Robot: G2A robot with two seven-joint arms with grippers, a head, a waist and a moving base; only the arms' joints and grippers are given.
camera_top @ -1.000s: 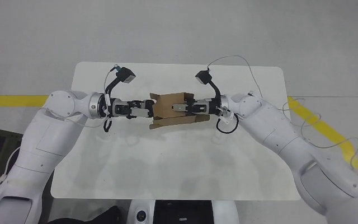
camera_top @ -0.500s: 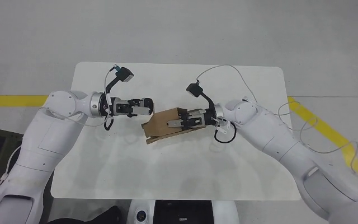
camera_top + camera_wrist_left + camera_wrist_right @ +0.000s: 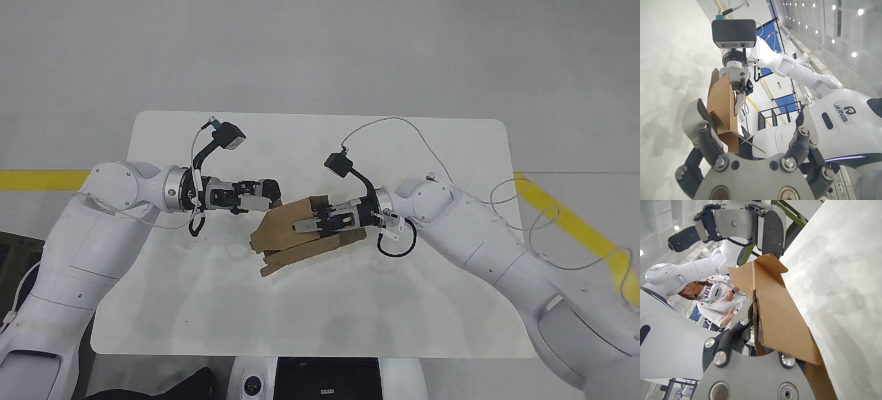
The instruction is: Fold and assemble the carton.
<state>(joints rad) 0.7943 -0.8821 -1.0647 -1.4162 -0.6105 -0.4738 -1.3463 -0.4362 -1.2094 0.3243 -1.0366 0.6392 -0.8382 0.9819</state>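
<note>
- Top view: the right claw [image 3: 318, 222] is clenched on a panel of the brown carton [image 3: 275, 228] and holds it tilted over the table [image 3: 420, 300].
- The left claw [image 3: 270, 197] is spread wide at the carton end farthest from the right claw, with one pad [image 3: 705, 113] against the cardboard edge.
- Judged progress: early. The flaps hang loose, the body is not squared, and nothing is tucked.

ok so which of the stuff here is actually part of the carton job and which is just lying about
Part of the job:
- carton, half folded
- right gripper, shut on the carton
- left gripper, open at the carton's other end

Not part of it:
- table, only the work surface
- yellow floor line, beyond the table
</note>
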